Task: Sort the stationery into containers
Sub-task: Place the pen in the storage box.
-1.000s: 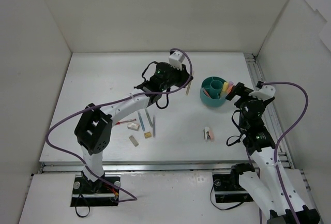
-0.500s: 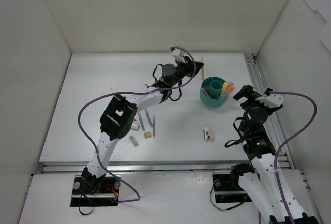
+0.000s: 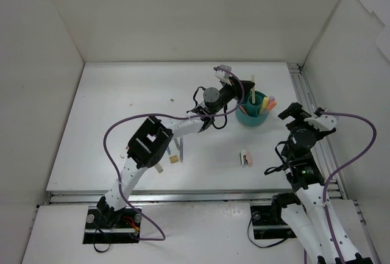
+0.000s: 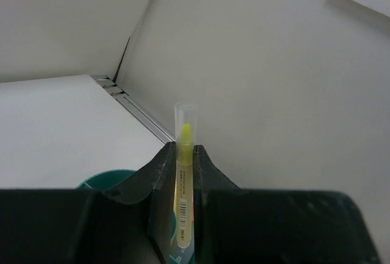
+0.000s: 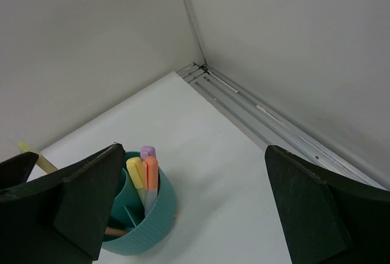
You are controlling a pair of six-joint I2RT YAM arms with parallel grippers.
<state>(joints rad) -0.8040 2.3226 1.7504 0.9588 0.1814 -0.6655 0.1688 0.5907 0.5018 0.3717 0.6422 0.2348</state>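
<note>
Treat the tabletop [image 3: 122, 105] as the work area and the cup [image 3: 247, 119] as your reference.

The left end effector [image 3: 245, 90] is at the cup's far rim. It is clamped tight on a yellow marker [image 4: 184, 130], whose capped end sticks out past the fingertips. The right end effector [image 5: 194, 149] is just right of the cup, spread wide and carrying nothing.

Judge the task partly done:
- **Done:** three markers [image 5: 146, 175] (yellow, orange, purple) stand in the cup.
- **Left:** a pink-and-white eraser [image 3: 245, 158] lies near the cup's front. Pens [image 3: 178, 148] and small erasers [image 3: 173, 159] lie well left of the cup.

The cup's round middle compartment is under the held marker. The left arm [image 3: 177, 124] covers part of the loose group.
</note>
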